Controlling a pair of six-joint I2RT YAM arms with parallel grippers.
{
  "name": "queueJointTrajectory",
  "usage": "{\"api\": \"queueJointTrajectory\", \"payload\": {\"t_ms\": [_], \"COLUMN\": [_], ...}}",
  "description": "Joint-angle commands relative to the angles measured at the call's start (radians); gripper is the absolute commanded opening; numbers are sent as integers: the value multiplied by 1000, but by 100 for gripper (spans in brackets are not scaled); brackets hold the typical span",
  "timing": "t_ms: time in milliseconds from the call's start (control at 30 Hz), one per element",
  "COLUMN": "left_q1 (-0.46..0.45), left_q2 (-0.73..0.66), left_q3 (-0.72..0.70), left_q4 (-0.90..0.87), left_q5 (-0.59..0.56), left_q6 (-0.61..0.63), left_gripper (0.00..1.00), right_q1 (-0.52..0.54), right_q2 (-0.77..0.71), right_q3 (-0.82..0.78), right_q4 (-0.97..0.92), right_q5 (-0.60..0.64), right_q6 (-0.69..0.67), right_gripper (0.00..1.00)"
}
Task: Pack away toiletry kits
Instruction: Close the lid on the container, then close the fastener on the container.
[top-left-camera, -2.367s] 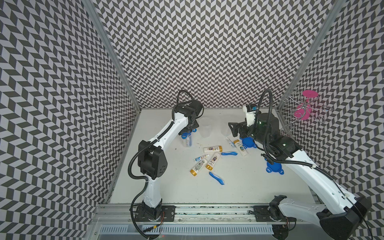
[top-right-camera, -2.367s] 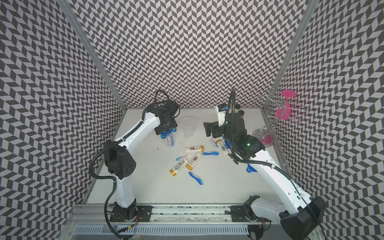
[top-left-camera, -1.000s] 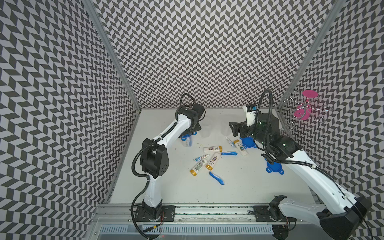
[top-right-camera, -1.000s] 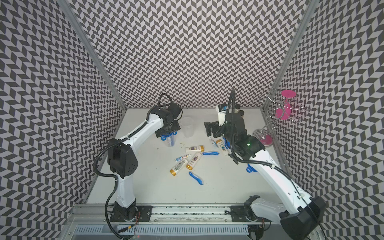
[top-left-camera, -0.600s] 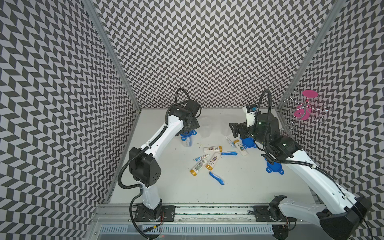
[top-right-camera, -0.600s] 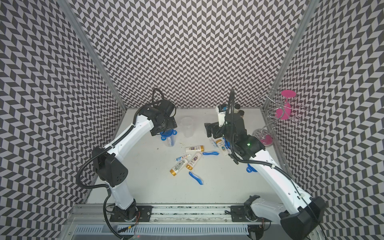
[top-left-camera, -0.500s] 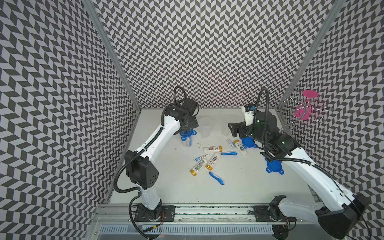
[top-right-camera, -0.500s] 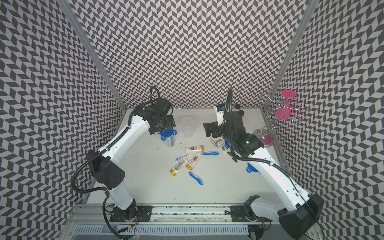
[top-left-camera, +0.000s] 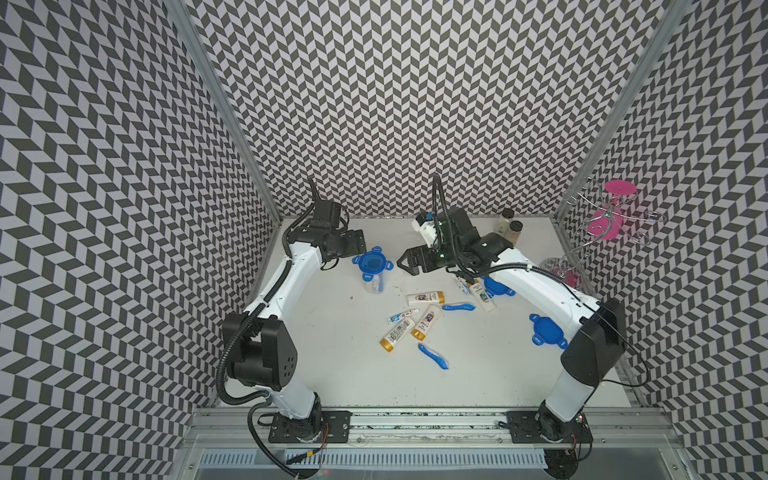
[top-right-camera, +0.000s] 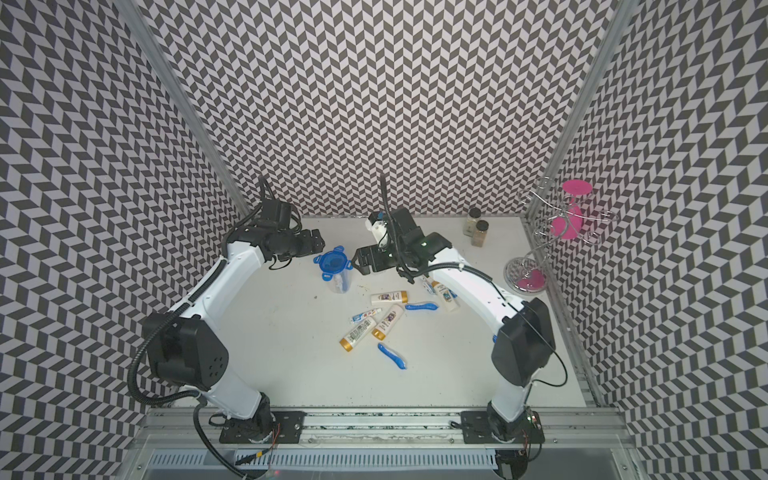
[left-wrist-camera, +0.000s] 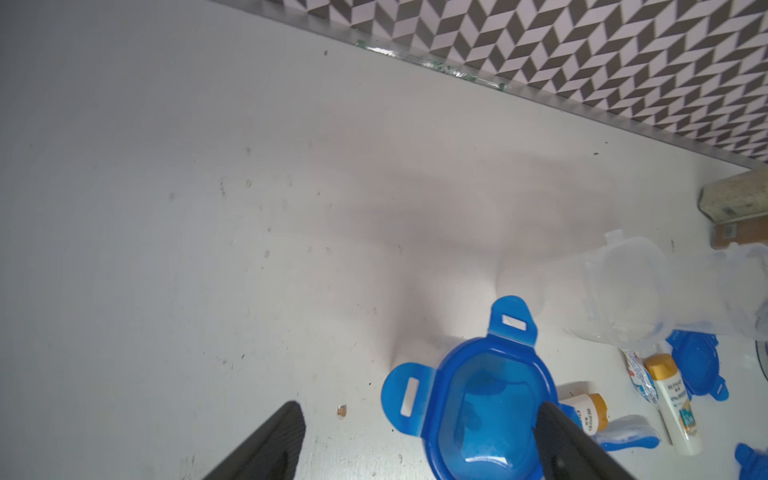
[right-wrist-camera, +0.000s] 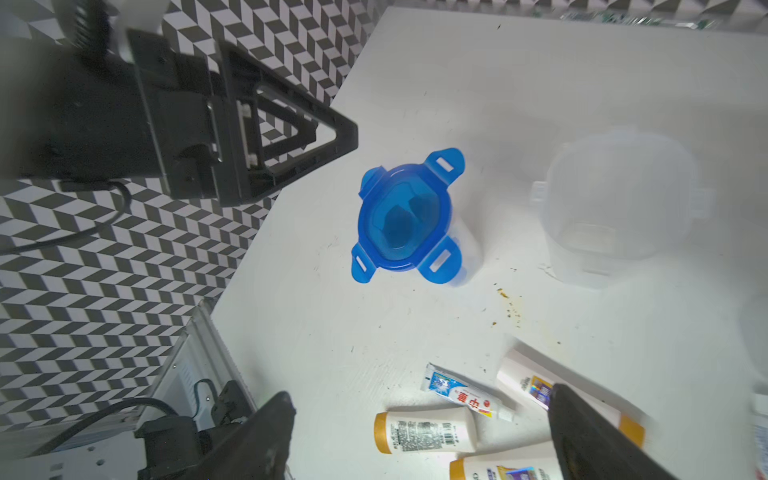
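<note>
Blue lid (top-left-camera: 372, 264) is sitting on a clear cup (top-left-camera: 375, 286) on the counter (top-left-camera: 332, 365). Its four tabs stick out sideways, and you can see something white through the cup's wall.

Your left hand (top-left-camera: 356, 245) hangs just beside that cup on its left. The fingers are spread wide, with nothing gripped and no contact with the cup. Your right hand (top-left-camera: 405, 264) faces the cup from the opposite side, near but apart, and it's also spread wide and holding nothing.

In the right wrist view, an open cup (right-wrist-camera: 615, 208) stands just beside the lidded one. The loose bits lie in front of the lidded cup, off to its right:
- a few gold-capped tubes (top-left-camera: 424, 297)
- a toothpaste tube (top-left-camera: 402, 317)
- blue toothbrushes (top-left-camera: 433, 356)

Spare lids (top-left-camera: 548, 330) lie farther right of it.
</note>
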Motion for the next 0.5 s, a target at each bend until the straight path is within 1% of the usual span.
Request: {"api": "queueJointTrajectory", "payload": {"t_ms": [0,100,233,300,367,467], "left_q1": [-9,-7,-8,-9,-9,-13], "left_q2": [-31,-53,-39,-42,-44,-40], "left_q3": [-25,-80,-74,-79,-78,-80], "left_q4": [88,140,134,134,129,133], "left_q5": [53,49,53,46,48,68], "left_q6": [99,140,148,158,168,180], "left_gripper": [87,86,76,72,67,63], "right_q1": [9,19,19,19,13,-2], "right_q2": [51,116,201,249,295,337], "right_q3": [56,114,200,265,335,385], "right_q4": [9,-11,-28,-65,-118,-154], "right_q5": [-76,-63,-69,-76,-73,-96], "right_q6": [56,33,-8,-33,-58,-74], "right_gripper": [91,87,81,78,75,72]}}
